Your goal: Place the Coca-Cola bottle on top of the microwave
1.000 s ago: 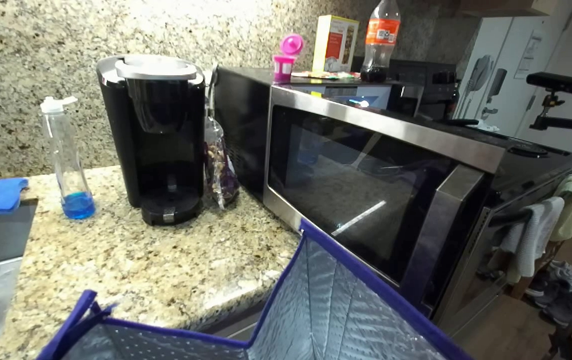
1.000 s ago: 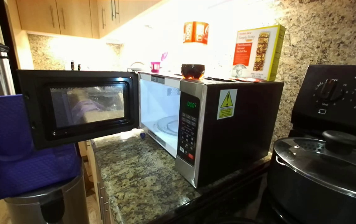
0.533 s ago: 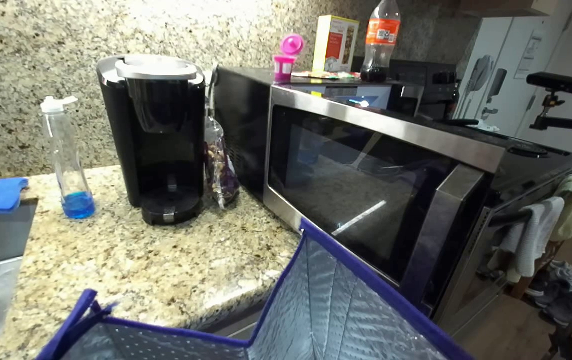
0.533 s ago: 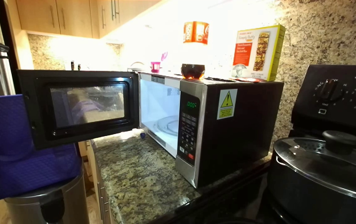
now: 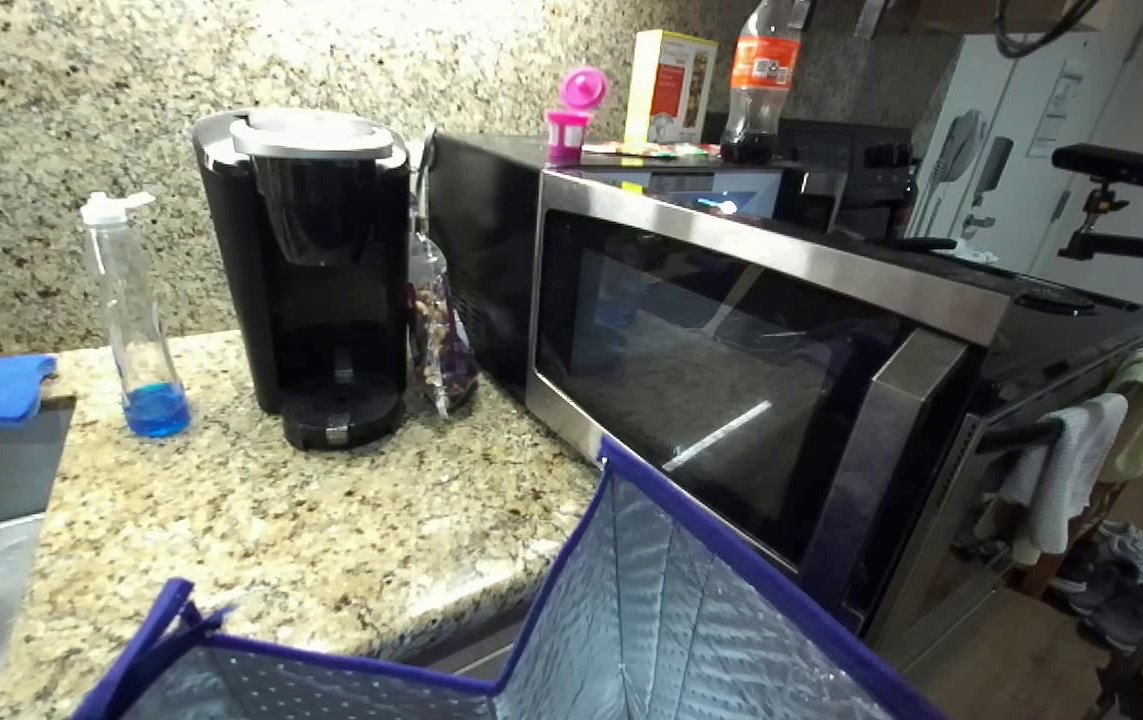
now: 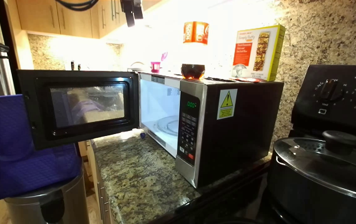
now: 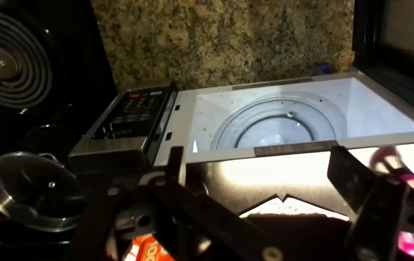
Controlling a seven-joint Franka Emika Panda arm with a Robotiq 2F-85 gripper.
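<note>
The Coca-Cola bottle [image 5: 765,65] stands upright on top of the microwave [image 5: 761,225] near its front corner by the control panel. In an exterior view glare washes out much of the bottle; its red label [image 6: 195,32] and dark cola show. Its label also shows in the wrist view [image 7: 152,250], left of and partly behind my gripper's linkage. The microwave [image 6: 240,130] has its door wide open and its inside lit. My gripper [image 7: 256,154] is open and empty above the microwave, apart from the bottle. Its fingertips show at the top of an exterior view [image 5: 836,15].
A red-and-white box [image 6: 255,51] and a pink cup [image 5: 566,135] stand on the microwave, with flat packets beside them. The open door [image 6: 81,105] juts over a purple bag [image 6: 9,155]. A lidded pot [image 6: 321,174] sits on the stove. A coffee maker [image 5: 331,290] stands alongside.
My gripper and a cable have come into view at the top edge of both exterior views. The bottle, the microwave and the other objects have not moved.
</note>
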